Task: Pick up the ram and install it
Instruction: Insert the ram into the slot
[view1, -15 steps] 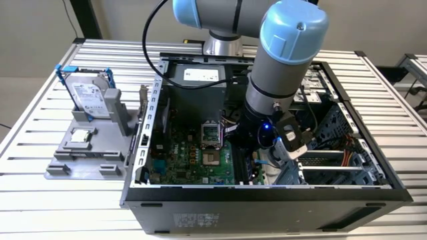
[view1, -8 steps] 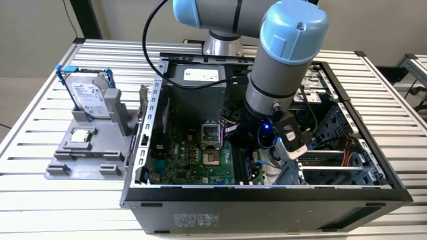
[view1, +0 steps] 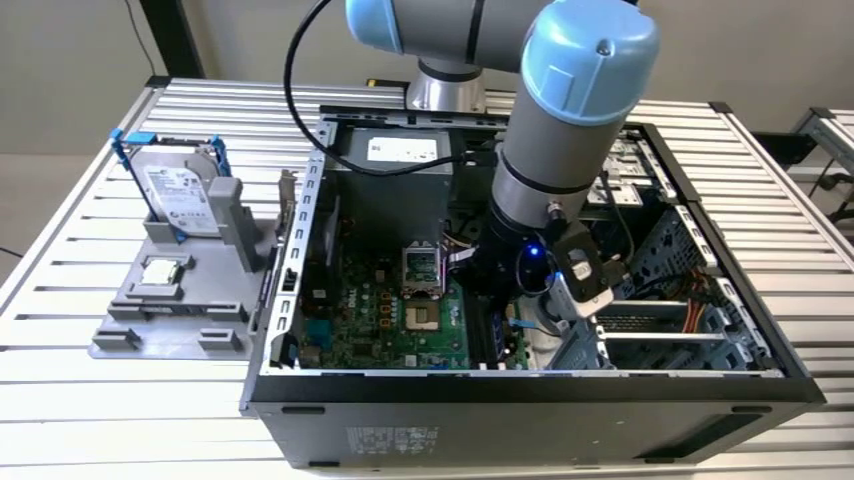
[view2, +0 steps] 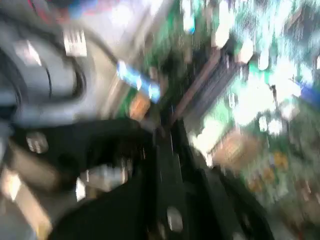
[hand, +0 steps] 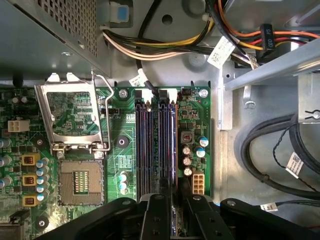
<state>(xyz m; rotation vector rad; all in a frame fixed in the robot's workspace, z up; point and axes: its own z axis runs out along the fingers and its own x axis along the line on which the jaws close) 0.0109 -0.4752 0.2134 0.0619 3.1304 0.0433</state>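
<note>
Inside the open computer case (view1: 534, 385), your gripper (hand: 172, 215) hangs over the memory slots (hand: 156, 150), jaws wide open and holding nothing.

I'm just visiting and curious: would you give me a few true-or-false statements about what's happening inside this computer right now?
1. The arm's gripper is down inside the open black computer case. True.
2. The grey hard drive in its blue frame lies inside the case. False: it stands upright in the grey holder outside the case.
3. The metal processor socket cover is flipped open. True.
4. The gripper hovers over the holder. False: it is above the green motherboard's long memory slots.
</note>
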